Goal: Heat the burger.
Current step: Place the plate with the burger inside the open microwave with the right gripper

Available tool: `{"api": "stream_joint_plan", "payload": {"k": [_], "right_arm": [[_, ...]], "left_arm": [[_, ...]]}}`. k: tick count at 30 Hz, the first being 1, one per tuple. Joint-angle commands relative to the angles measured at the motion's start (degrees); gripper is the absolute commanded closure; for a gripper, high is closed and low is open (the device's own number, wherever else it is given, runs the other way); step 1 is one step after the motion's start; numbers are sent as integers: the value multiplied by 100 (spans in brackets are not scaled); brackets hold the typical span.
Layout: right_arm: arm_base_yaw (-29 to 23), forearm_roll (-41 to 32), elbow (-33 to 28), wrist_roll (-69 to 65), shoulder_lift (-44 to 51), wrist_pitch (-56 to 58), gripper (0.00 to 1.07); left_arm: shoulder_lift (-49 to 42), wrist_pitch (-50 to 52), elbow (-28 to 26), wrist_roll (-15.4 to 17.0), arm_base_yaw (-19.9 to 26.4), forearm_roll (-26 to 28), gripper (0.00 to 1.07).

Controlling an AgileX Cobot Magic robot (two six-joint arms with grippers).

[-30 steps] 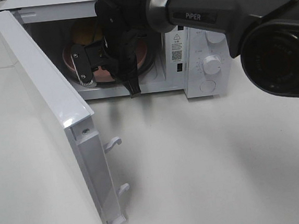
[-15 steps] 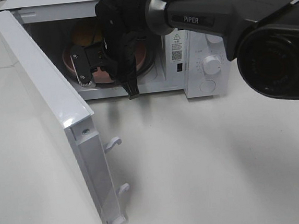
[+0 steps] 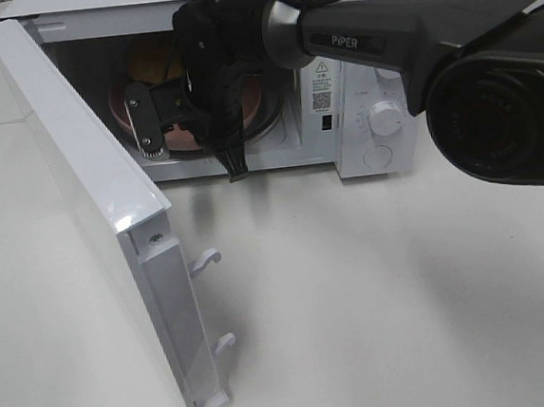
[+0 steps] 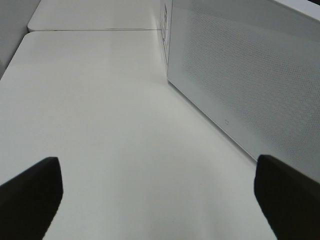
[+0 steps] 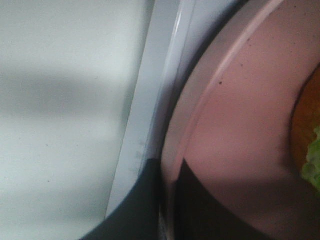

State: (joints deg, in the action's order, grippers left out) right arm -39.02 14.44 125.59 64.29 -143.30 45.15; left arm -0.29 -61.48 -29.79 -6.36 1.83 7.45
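Fingers [image 5: 200,215] of right gripper [image 5: 167,175] pinched on pink plate [image 5: 240,100] rim inside microwave [image 3: 369,109], door [image 3: 89,181] open, burger [image 3: 150,60] on plate; left gripper [image 4: 160,200] spread wide above white table [image 4: 100,115] beside microwave.

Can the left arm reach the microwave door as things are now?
Probably yes: the left tool is open and faces the door from outside, with bare table between. Closing it would likely hit the right arm in the opening.

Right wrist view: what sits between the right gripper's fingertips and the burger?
Only bare pink plate. In the right wrist view the right gripper pinches the plate's rim, and the burger sits further in.
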Motion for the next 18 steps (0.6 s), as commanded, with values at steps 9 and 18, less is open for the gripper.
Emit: {"api": "stream_joint_plan", "payload": {"k": [9,18], "right_arm": [[34,-17,57,-223,-23,-229,106],[57,-46,57,-298,-17,-229,89]], "left_arm": [[-80,-11,11,17,0,-23,11],[-80,-11,11,17,0,-23,11]]}}
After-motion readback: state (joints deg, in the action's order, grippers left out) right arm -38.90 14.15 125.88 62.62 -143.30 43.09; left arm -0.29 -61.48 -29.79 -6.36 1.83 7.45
